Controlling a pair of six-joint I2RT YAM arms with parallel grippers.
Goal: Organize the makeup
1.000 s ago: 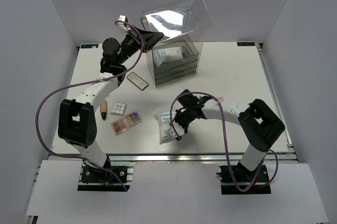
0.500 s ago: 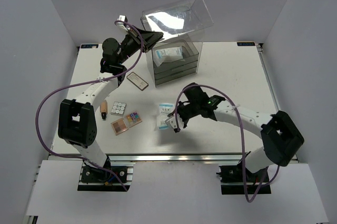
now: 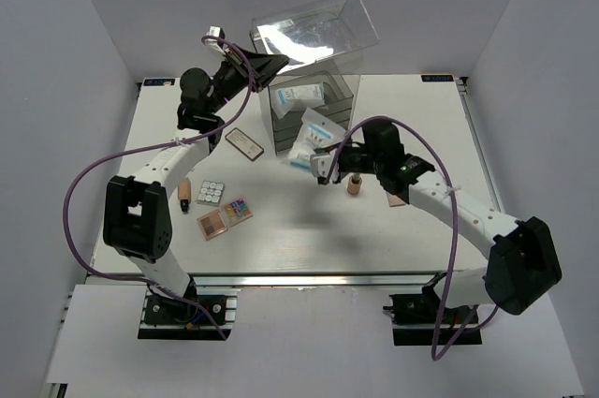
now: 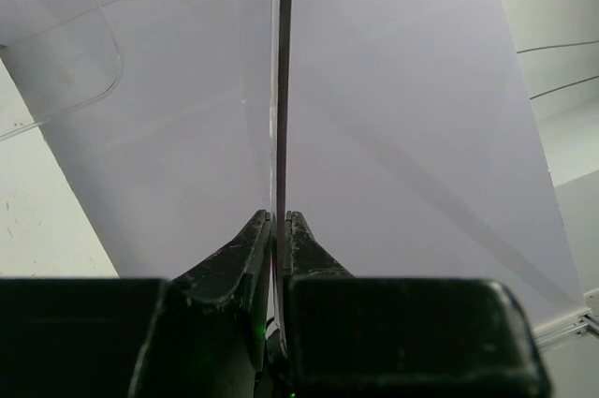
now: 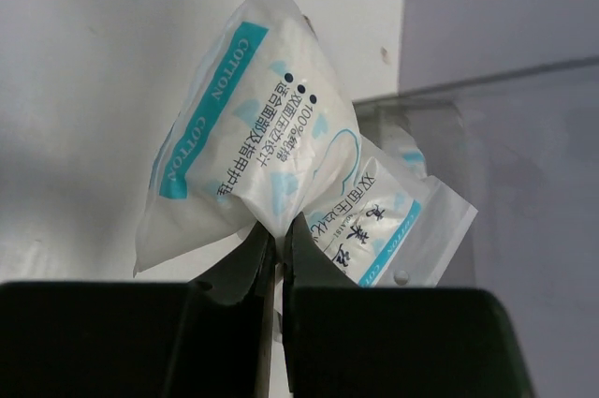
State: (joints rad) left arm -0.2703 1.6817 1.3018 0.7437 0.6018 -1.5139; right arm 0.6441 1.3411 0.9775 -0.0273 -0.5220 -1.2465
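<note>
My right gripper [image 3: 323, 166] [image 5: 279, 225] is shut on a white-and-blue packet [image 3: 314, 139] [image 5: 248, 126] and holds it in the air just in front of the clear drawer box [image 3: 314, 117]. The held packet is pinched in the middle. Another packet [image 3: 301, 95] lies in the box's open top. My left gripper [image 3: 267, 66] [image 4: 279, 220] is shut on the raised clear lid [image 3: 314, 31] [image 4: 281, 89]. On the table's left lie the dark-framed case [image 3: 245, 143], white-grid palette [image 3: 211, 192], multicoloured palette [image 3: 238, 210], peach palette [image 3: 212, 224] and a brown bottle [image 3: 185, 194].
A small brown bottle [image 3: 355, 184] stands just under my right arm, with a pink flat palette [image 3: 398, 199] partly hidden beside it. The drawer box stands at the back centre of the white table [image 3: 421, 126], and grey walls close in on both sides.
My right gripper has shut on the packet near the front of the table and carried it up and back to the front of the box. The left arm has stayed still with the lid.
</note>
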